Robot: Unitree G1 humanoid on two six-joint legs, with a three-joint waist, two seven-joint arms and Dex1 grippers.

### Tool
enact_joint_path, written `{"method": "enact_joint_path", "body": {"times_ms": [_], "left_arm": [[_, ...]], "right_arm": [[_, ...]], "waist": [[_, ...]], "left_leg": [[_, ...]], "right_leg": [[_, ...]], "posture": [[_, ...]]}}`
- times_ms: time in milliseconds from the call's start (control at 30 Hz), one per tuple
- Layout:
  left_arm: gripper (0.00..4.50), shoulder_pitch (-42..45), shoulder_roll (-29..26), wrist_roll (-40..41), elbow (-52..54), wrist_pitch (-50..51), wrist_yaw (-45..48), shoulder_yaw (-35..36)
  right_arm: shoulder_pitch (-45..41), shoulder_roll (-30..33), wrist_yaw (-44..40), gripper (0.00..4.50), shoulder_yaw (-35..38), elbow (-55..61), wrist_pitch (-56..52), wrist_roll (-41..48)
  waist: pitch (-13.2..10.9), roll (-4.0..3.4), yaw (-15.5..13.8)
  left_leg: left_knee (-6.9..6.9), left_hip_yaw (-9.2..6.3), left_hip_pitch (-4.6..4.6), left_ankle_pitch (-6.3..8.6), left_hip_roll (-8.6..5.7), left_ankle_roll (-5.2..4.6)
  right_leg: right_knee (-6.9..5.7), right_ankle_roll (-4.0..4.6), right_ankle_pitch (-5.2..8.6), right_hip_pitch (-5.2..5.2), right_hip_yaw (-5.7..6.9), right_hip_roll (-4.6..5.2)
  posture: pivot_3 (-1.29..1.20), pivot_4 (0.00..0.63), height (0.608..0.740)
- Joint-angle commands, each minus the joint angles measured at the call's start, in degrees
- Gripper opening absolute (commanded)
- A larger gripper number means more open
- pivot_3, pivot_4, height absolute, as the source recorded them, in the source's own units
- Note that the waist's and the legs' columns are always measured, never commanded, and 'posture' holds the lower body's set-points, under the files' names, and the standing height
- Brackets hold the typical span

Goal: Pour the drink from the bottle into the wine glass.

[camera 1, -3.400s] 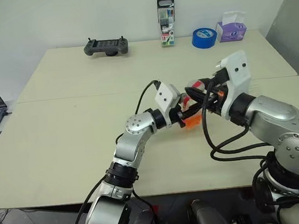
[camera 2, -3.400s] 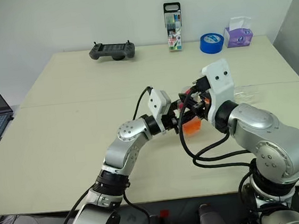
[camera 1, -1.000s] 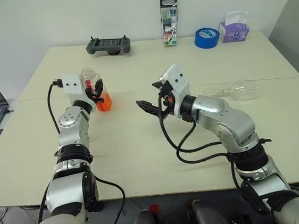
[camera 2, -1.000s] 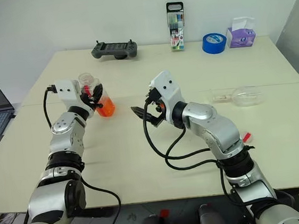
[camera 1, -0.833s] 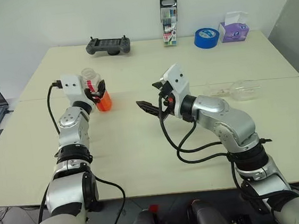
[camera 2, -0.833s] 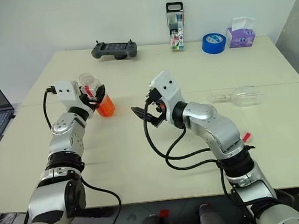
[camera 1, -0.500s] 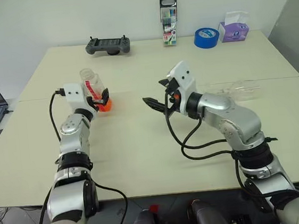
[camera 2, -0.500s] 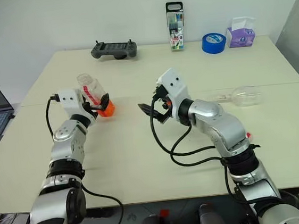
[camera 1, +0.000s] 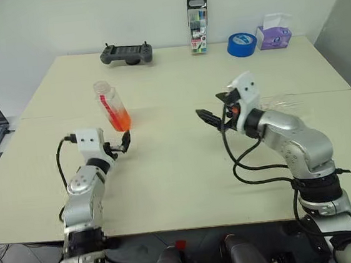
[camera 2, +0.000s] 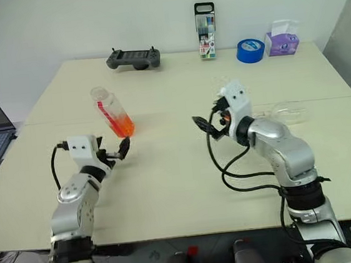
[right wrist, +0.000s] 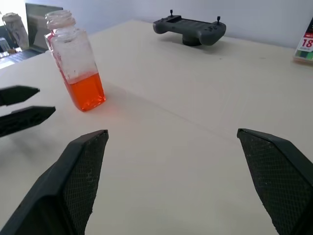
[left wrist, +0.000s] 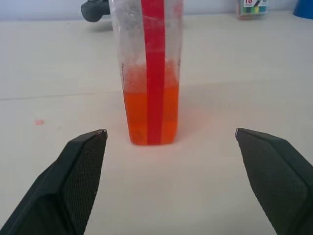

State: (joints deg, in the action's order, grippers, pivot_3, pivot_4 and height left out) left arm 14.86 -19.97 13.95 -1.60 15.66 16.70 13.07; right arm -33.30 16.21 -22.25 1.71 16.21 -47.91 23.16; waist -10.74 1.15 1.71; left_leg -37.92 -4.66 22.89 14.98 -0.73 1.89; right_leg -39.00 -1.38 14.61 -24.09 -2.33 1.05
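Head camera: a small clear plastic bottle (camera 1: 112, 105) with a red label strip stands uncapped on the pale beige table (camera 1: 167, 170), translucent orange-red drink (camera 1: 121, 120) filling its lower part. The left gripper (camera 1: 124, 141) sits just short of it, black fingers spread and holding nothing. The right gripper (camera 1: 206, 117) hangs over mid-table, well apart from the bottle, jaws wide. Behind that arm, a clear stemmed wine glass (camera 2: 289, 110) lies on its side. A dark game controller (camera 1: 125, 53), a blue tape roll (camera 1: 240, 43) and a purple tissue box (camera 1: 271, 35) line the far edge.

Left wrist: the bottle stands upright ahead, between parted empty fingers (left wrist: 80, 166).

Right wrist: the bottle and controller appear beyond spread fingers (right wrist: 78, 171).
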Motion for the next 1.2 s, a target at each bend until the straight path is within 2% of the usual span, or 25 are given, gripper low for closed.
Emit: {"method": "enact_joint_path", "body": {"times_ms": [33, 133, 267, 433, 600, 733, 867, 967, 1133, 1200], "left_arm": [[4.48, -3.4, 1.8, 1.0, 10.8, 3.1, 0.7, -4.6], [4.48, -5.4, 3.5, 0.9, 16.0, 4.9, 3.0, -10.6], [4.48, -4.2, 3.9, -0.7, 17.4, 5.3, 6.0, -17.4], [4.48, -0.7, 4.8, -1.1, 16.7, 7.8, 8.4, -22.8], [4.48, 3.2, 6.4, -0.3, 16.4, 10.0, 10.1, -24.9], [4.48, 4.7, 7.1, -0.6, 15.7, 10.4, 10.5, -25.0], [4.48, 5.0, 7.0, -0.7, 15.6, 10.5, 10.9, -24.7], [4.48, 5.2, 7.1, -0.7, 15.3, 10.6, 10.7, -24.2], [4.48, 5.0, 7.7, -0.7, 15.3, 10.9, 10.7, -24.9], [4.50, 5.3, 8.1, -0.8, 15.1, 11.0, 10.8, -25.2]], "right_arm": [[3.3, -3.1, 4.3, 4.50, 9.5, 4.4, -2.5, 6.2], [6.5, -9.2, 10.8, 4.50, 18.9, 4.5, -4.1, 12.5], [7.0, -17.5, 20.5, 4.50, 28.2, 1.7, -3.9, 20.6], [3.0, -22.2, 28.3, 4.50, 36.4, -5.4, -0.9, 32.4], [-3.1, -20.8, 34.4, 4.50, 41.7, -19.6, 6.4, 35.4], [-5.9, -18.0, 34.7, 4.50, 41.5, -28.4, 10.3, 34.4], [-7.1, -16.0, 35.6, 4.50, 41.6, -32.1, 13.4, 34.9], [-7.8, -14.9, 34.8, 4.50, 41.2, -35.2, 14.8, 34.9], [-13.6, -11.5, 29.3, 4.50, 41.7, -50.5, 21.4, 33.0], [-16.2, -9.8, 27.9, 4.13, 42.4, -58.3, 25.3, 31.9]], "waist": [[0.0, 0.01, -0.2], [0.0, 0.02, -0.2], [0.0, -0.02, 0.0], [0.0, -0.06, 0.3], [0.0, -0.09, 0.2], [0.0, -0.10, 0.2], [0.0, -0.13, 0.2], [0.1, -0.13, 0.2], [0.1, -0.14, 0.3], [0.1, -0.14, 0.3]], "left_leg": [[-0.02, -0.04, -0.03, 0.00, 0.00, 0.00], [-0.03, -0.04, -0.06, -0.01, -0.01, 0.00], [0.01, 0.08, -0.16, 0.00, 0.01, 0.00], [0.07, 0.29, -0.20, 0.00, 0.16, -0.01], [0.06, 0.44, -0.18, 0.00, 0.21, -0.02], [0.07, 0.48, -0.17, 0.01, 0.22, -0.03], [0.06, 0.55, -0.17, 0.01, 0.25, -0.03], [0.05, 0.53, -0.17, 0.01, 0.26, -0.04], [0.04, 0.61, -0.22, 0.00, 0.27, -0.04], [0.05, 0.63, -0.23, 0.01, 0.31, -0.05]], "right_leg": [[-0.01, 0.00, 0.00, 0.06, 0.01, 0.00], [0.00, 0.00, 0.00, 0.13, 0.00, -0.01], [0.00, 0.00, 0.00, 0.18, 0.02, -0.13], [-0.02, 0.00, 0.00, 0.13, -0.05, -0.45], [0.00, 0.01, 0.00, 0.13, -0.07, -0.72], [0.00, 0.01, 0.00, 0.12, -0.09, -0.73], [-0.02, 0.01, 0.00, 0.09, -0.17, -0.75], [-0.01, 0.01, 0.00, 0.10, -0.15, -0.77], [0.00, 0.01, 0.00, 0.12, -0.22, -0.81], [0.02, 0.02, 0.00, 0.13, -0.24, -0.86]], "posture": [[0.00, 0.150, 0.740], [0.00, 0.150, 0.740], [0.00, 0.150, 0.740], [0.00, 0.150, 0.740], [0.00, 0.150, 0.740], [0.00, 0.150, 0.740], [0.00, 0.150, 0.740], [0.00, 0.150, 0.740], [0.00, 0.150, 0.740], [0.00, 0.150, 0.740]]}}
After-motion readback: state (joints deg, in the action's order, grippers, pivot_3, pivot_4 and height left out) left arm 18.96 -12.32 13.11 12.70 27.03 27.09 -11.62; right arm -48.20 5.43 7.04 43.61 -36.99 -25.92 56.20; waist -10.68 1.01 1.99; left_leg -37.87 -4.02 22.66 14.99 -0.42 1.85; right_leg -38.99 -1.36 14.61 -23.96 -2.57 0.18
